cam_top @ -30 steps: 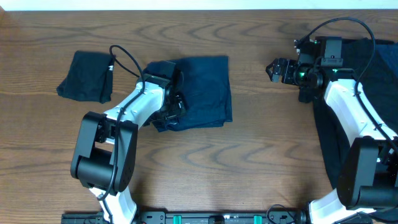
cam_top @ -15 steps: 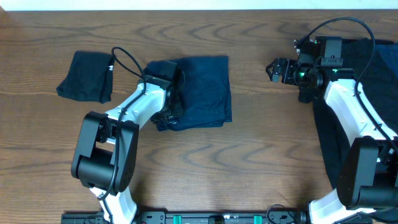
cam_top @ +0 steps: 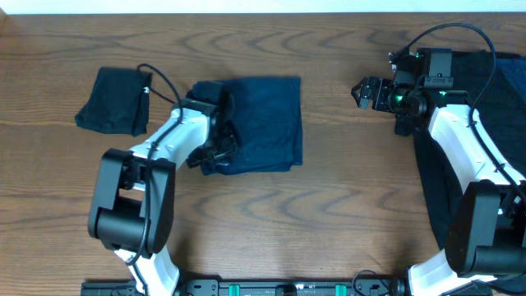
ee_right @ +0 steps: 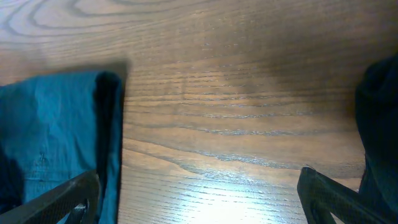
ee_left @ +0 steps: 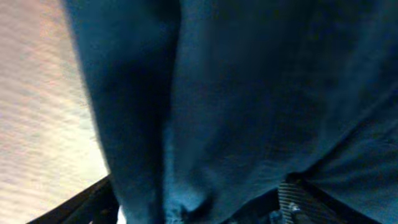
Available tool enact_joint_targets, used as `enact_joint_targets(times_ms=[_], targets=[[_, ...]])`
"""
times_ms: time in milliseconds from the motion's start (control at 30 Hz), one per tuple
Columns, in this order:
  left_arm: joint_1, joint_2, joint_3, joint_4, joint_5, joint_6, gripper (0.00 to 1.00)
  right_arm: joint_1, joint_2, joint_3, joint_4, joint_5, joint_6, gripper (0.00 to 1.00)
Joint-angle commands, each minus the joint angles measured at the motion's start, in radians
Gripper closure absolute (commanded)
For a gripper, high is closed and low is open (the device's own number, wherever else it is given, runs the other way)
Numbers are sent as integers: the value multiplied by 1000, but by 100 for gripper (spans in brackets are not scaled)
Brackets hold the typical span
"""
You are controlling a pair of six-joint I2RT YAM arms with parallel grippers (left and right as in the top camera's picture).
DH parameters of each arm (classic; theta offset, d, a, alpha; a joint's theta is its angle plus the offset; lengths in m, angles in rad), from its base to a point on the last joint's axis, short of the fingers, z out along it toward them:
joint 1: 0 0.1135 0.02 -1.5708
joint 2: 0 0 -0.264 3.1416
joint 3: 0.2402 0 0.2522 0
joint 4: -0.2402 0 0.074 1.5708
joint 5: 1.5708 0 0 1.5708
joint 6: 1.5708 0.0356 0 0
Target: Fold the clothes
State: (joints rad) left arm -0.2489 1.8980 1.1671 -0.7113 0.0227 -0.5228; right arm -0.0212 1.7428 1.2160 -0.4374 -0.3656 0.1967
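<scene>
The navy garment lies folded in a rough rectangle on the wooden table. The left gripper sits on the garment's left edge. In the left wrist view blue cloth fills most of the frame and the fingers show at the bottom edge, wide apart, but I cannot tell whether they grip it. Left of the navy garment, apart from it, lies a folded black garment. Well to its right, the right gripper hovers over bare wood, its fingers spread wide and empty. Further right is a black heap.
</scene>
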Motion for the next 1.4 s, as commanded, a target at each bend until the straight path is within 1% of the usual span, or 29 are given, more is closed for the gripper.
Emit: enact_joint_targets(times_ms=[0,33,100,167,300,533,600,733,800,833,867,900,1033,1067,1200,1300,1367], targets=[[40,-28,-28,-18,31,32,12,-6,-2,-1,-2,0,-3,1],[49,-32,-28,-17,47,32,9,-6,-2,-1,-2,0,-3,1],[65,-34,-28,-18,70,37,7,-6,-2,-1,-2,0,-3,1],[76,-34,-28,-16,101,74,7,-6,-2,-1,-2,0,-3,1],[82,-41,-28,-5,106,128,7,-6,-2,-1,-2,0,-3,1],[82,-40,-51,3,108,130,7,-6,-2,-1,-2,0,-3,1],[82,-39,-63,17,108,129,8,-6,-2,-1,-2,0,-3,1],[81,-39,-119,82,109,122,21,-6,-2,-1,-2,0,-3,1],[81,-39,-148,114,109,122,43,-6,-2,-1,-2,0,-3,1],[81,-39,-154,119,109,122,57,-5,-2,-1,-2,0,-3,1],[81,-39,-156,118,109,122,67,-6,-2,-1,-2,0,-3,1],[81,-39,-156,115,109,122,75,-6,-2,-1,-2,0,-3,1],[81,-43,-153,116,108,126,88,-6,-2,-1,-2,0,-3,1],[81,-46,-150,118,108,135,93,-6,-2,-1,-2,0,-3,1],[81,-68,-114,121,70,214,94,-5,-2,-1,-2,0,-3,1],[81,-103,-79,114,-13,259,94,-6,-2,-1,-2,0,-3,1],[81,-136,-61,116,-79,261,94,-6,-2,-1,-2,0,-3,1]])
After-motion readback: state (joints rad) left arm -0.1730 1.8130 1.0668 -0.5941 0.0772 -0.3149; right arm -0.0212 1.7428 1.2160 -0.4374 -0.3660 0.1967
